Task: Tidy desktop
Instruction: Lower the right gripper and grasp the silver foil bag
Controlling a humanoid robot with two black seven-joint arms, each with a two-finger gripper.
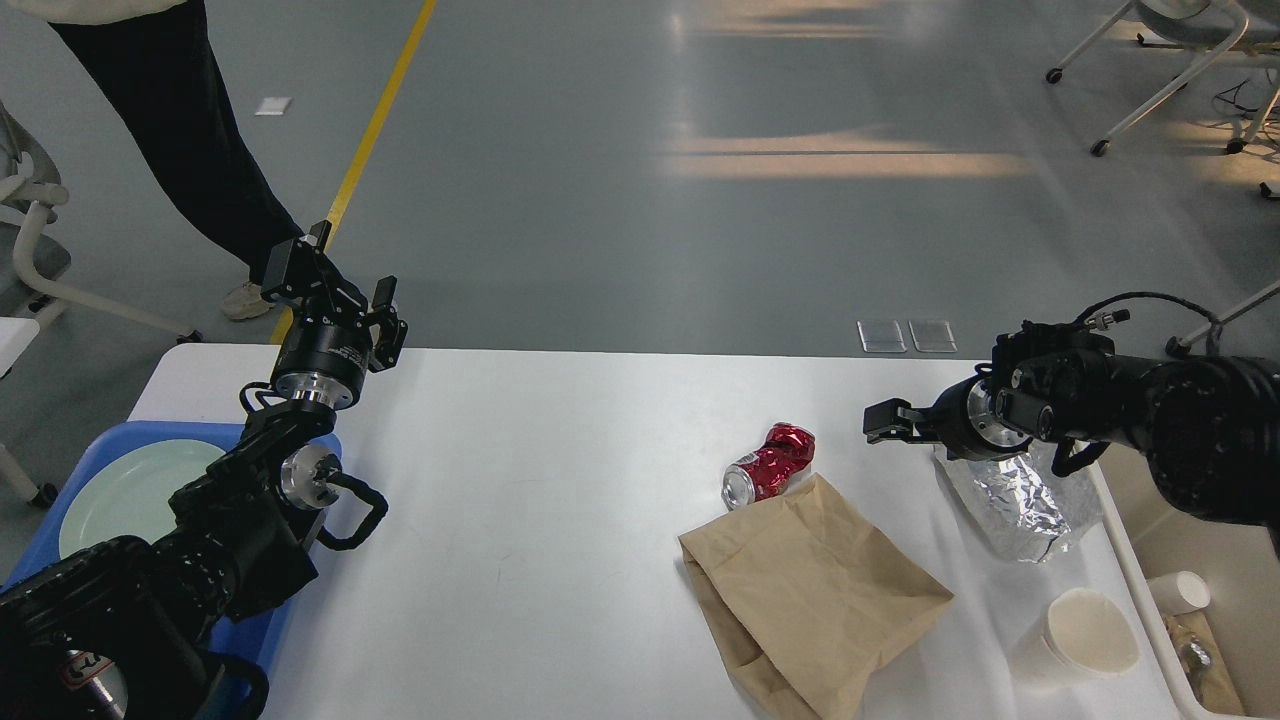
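Note:
The white desktop (520, 520) fills the lower view. On its right half lie a crushed red can (768, 465), a brown paper bag (810, 590), crumpled silver foil (1010, 500) and a white paper cup (1080, 635) standing upright near the front right. My left gripper (350, 270) is raised over the table's far left edge, open and empty. My right gripper (885, 422) points mostly down, just above the foil's left end and right of the can. It holds nothing that I can see, and its fingers cannot be told apart.
A blue tray (300, 620) with a pale green plate (130, 490) sits at the left edge, under my left arm. A cream bin (1140, 590) at the right edge holds a small white cup (1180, 592). A person's legs (200, 150) stand beyond the far left corner.

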